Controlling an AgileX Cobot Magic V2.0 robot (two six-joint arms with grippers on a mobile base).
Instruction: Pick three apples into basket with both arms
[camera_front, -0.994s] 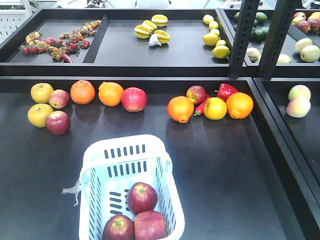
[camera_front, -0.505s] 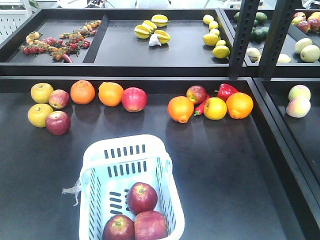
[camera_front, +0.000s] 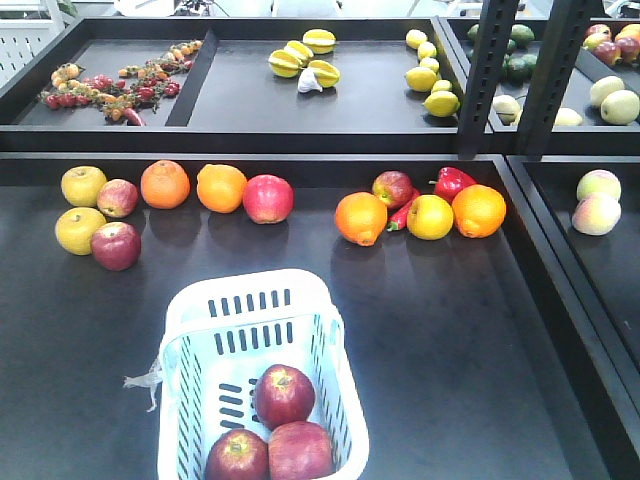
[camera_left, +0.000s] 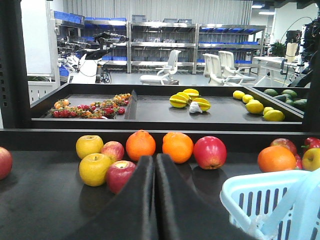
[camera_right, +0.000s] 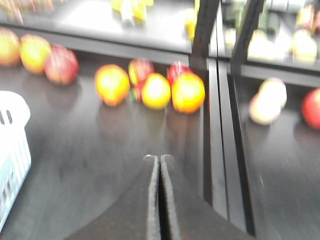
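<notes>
Three dark red apples lie in the pale blue-white basket (camera_front: 250, 300) at the front: one behind (camera_front: 285, 395), one front left (camera_front: 237, 456), one front right (camera_front: 300, 450). No arm shows in the front view. In the left wrist view my left gripper (camera_left: 154, 159) is shut and empty, above the shelf left of the basket's rim (camera_left: 260, 186). In the blurred right wrist view my right gripper (camera_right: 159, 160) is shut and empty, over the dark shelf right of the basket's corner (camera_right: 12, 135).
On the shelf behind the basket lie yellow-green apples (camera_front: 83, 185), red apples (camera_front: 116, 245), oranges (camera_front: 221, 187), a red apple (camera_front: 268, 198), and a group with an orange (camera_front: 361, 218) and a red pepper (camera_front: 452, 181). Black posts (camera_front: 487, 80) stand at right. A raised rear tray holds starfruit (camera_front: 305, 58).
</notes>
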